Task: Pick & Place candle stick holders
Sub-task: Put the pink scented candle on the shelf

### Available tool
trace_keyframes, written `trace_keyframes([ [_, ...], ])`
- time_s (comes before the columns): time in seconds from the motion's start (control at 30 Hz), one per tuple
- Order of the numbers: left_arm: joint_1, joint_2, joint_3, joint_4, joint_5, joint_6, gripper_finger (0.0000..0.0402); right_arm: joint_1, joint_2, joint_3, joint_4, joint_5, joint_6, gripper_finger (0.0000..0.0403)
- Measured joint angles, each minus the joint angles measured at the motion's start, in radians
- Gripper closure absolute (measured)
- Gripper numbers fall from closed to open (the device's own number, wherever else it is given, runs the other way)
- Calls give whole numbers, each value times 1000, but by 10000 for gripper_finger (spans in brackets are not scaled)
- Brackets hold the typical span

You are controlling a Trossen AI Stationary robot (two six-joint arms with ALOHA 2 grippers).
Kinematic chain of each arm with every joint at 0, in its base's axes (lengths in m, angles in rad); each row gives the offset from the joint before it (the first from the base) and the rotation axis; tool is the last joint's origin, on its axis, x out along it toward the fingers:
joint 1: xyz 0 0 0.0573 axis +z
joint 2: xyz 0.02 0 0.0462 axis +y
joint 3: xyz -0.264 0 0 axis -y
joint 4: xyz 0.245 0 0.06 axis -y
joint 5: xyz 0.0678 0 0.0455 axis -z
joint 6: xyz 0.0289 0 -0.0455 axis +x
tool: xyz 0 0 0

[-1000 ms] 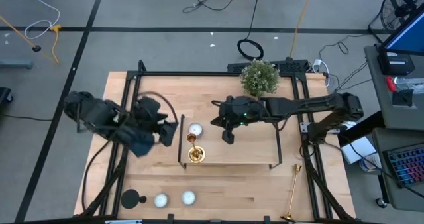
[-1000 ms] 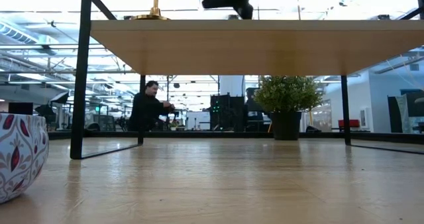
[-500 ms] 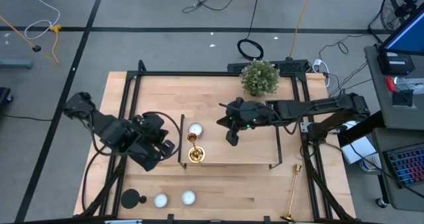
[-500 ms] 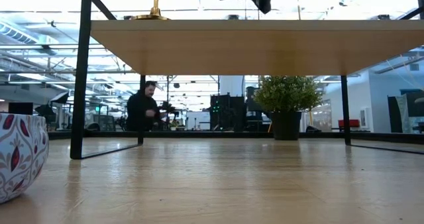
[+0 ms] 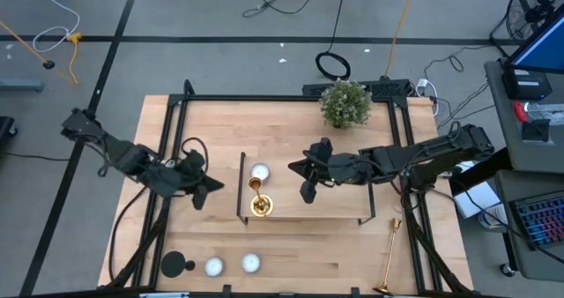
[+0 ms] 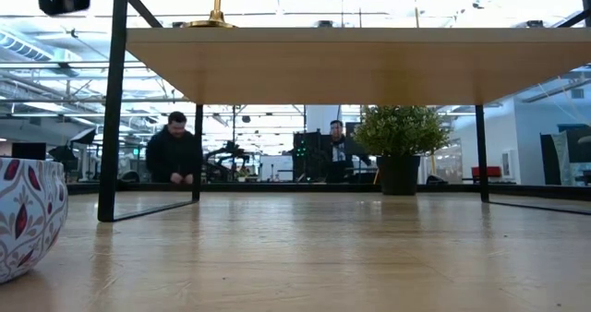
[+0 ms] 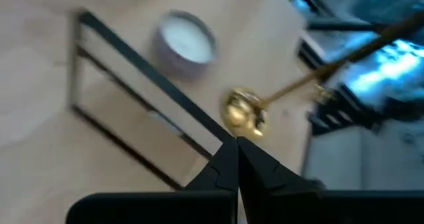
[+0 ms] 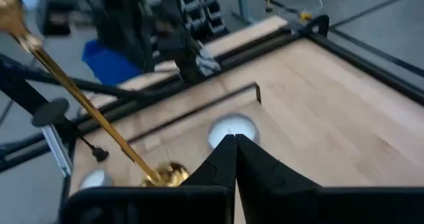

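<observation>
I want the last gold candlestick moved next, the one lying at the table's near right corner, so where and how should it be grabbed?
Grip the gold candlestick around its thin stem, near the middle, coming straight down from above. It lies flat on the table, stem running toward the near edge with the round base at the near end, so the fingers should close across the stem. The right end effector is the nearer one, and it is shut now, so it would have to open first.
</observation>
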Motion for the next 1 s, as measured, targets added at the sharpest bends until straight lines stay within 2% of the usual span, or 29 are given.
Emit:
trace_keyframes([
  [0.13,63,-15,-86,134,79,155,400,2,0,0,10,-1,-5,403],
  [0.27,116,46,-87,221,95,346,400,-2,0,0,9,2,-12,403],
  [0.37,181,95,-86,346,165,429,400,0,0,0,7,2,-12,403],
  [0.5,242,162,-86,363,223,436,400,7,0,0,4,2,5,403],
  [0.67,264,225,-86,379,273,471,401,15,0,0,3,24,7,403],
  [1.0,270,295,-86,458,288,494,401,21,0,0,1,24,15,403],
])
